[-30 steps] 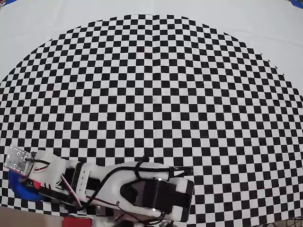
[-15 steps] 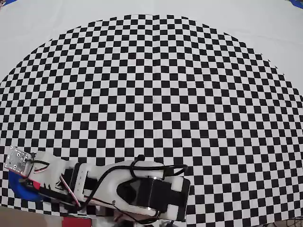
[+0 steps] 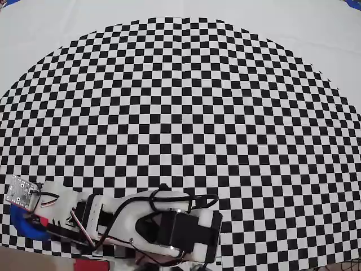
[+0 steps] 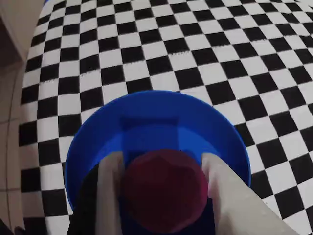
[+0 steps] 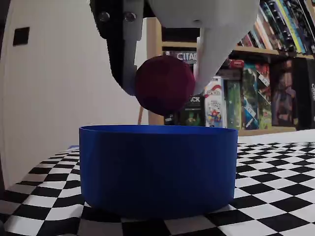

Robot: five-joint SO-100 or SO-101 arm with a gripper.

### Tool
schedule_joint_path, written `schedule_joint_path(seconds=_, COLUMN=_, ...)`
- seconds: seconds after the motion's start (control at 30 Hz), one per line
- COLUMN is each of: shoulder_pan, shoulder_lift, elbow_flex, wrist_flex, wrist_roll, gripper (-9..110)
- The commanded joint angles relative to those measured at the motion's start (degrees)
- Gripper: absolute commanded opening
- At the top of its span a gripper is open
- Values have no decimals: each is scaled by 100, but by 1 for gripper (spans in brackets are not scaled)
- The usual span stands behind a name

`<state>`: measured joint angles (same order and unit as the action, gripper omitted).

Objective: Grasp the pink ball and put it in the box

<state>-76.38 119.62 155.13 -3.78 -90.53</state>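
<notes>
Pink ball (image 5: pixel 165 84) pinched between the jaws of the gripper (image 5: pixel 165 81), clear above the rim of the box (image 5: pixel 157 169) in the fixed view; centred over the blue interior (image 4: pixel 146 127) in the wrist view; overhead, only a blue sliver (image 3: pixel 21 226) beside the arm (image 3: pixel 130 226), ball hidden

Even, soft lighting; close things blurred

The overhead view was bright and sharp, its checkered mat (image 3: pixel 186 113) bowed by fisheye. In the wrist view the pink ball (image 4: pixel 164 191) and the fingers (image 4: pixel 108 196) were dim and out of focus; the fixed view showed the box (image 5: pixel 157 169) shadowed at its base.
</notes>
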Motion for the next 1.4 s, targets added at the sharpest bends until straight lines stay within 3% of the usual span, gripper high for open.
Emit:
schedule_joint_path(seconds=0.0, shoulder_pan=-44, shoulder_lift=-9, elbow_flex=-79, wrist_flex=-62, wrist_roll=-35, gripper=0)
schedule_joint_path(seconds=1.37, shoulder_pan=-44, shoulder_lift=-325, elbow_flex=-659, wrist_flex=272, wrist_roll=26, gripper=0)
